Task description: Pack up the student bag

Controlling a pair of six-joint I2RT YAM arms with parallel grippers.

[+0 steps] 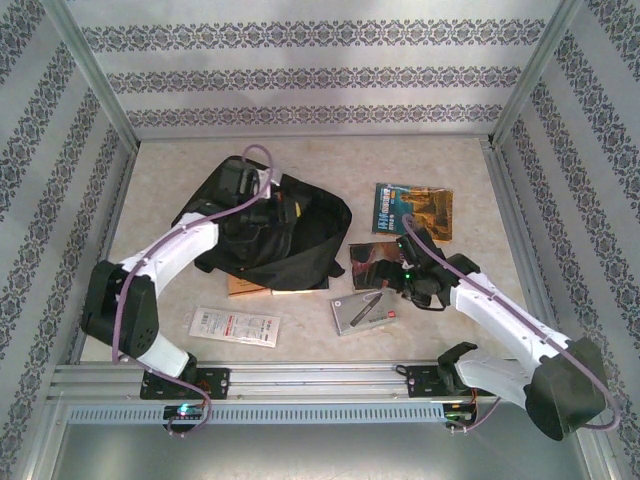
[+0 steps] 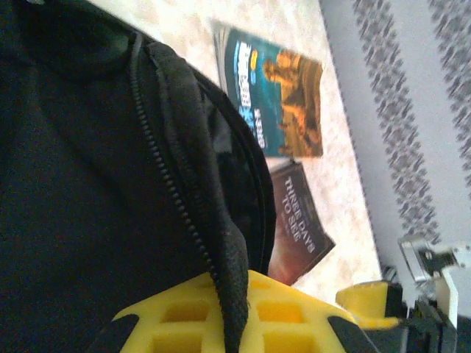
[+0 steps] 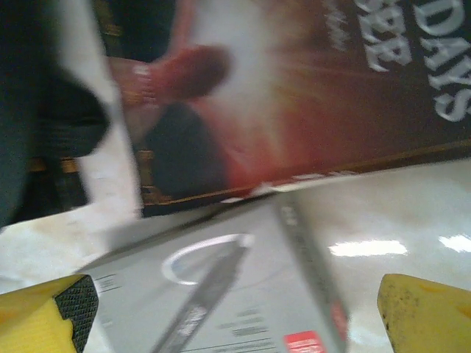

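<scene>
Student bag (image 1: 310, 240) rim pinched by left jaws; right jaws spread near "THREE DAYS TO SEE" book (image 2: 298, 220).

Beige marbled tabletop (image 1: 420, 160) — boxed in by pale walls (image 1: 300, 60) with ornamental stripes

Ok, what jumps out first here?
The big black bag slumped left of centre, its zipper edge pinched in the left gripper. To its right, the right gripper hangs wide open over a dark book and a grey pack.
</scene>
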